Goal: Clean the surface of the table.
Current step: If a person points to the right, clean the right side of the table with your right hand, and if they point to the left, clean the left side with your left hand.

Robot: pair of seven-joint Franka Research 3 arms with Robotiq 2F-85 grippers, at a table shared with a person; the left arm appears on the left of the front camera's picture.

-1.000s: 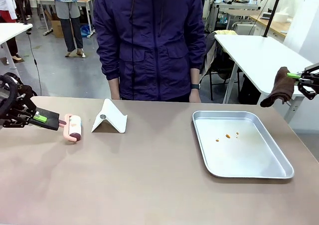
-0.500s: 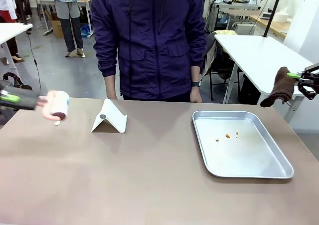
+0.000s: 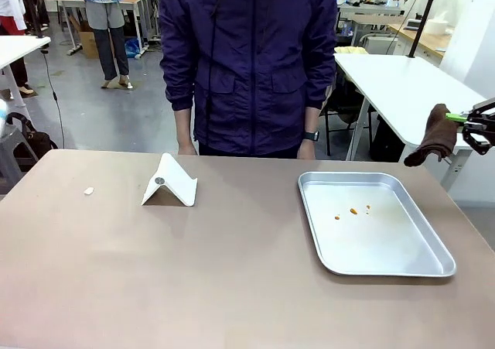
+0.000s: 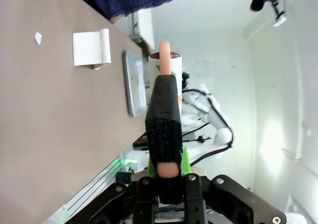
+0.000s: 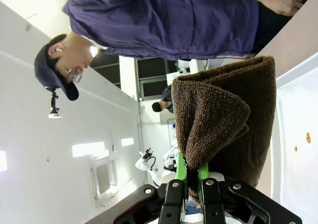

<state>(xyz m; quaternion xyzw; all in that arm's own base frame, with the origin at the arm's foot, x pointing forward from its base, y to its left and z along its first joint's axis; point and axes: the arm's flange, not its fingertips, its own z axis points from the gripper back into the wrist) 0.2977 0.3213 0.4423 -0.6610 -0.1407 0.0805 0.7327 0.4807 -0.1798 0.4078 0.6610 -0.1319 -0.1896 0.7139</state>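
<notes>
Okay, so the table [image 3: 232, 287] looks mostly clean, but one small white scrap [image 3: 89, 190] lies near its far left corner. The left gripper [image 4: 165, 134] is squeezed tight on the pink handle of a lint roller [image 4: 165, 60], w/ the roll end sticking out past the fingers, up in the air & not touching the top. The right gripper [image 3: 472, 121] is out past the right edge, pinched on a brown cloth [image 3: 437, 135] that hangs down from it. A white folded stand [image 3: 170, 181] sits near the far edge, a bit to the right of the scrap. A metal tray [image 3: 387, 244] sits on the right half w/ a few orange crumbs [image 3: 353, 210] in it. A person [image 3: 247, 55] stands at the far edge. I think the job now is prob to get that scrap w/ the roller. To do it well, bring the roll down flat so its whole sticky side meets the top, not just one end. Land just before the scrap & roll right over it, slow, w/ a soft push. Too hard & the handle may slip in the grip. Keep clear of the stand, b/c a bump could knock it over. Lift straight up after & check the scrap came along.
</notes>
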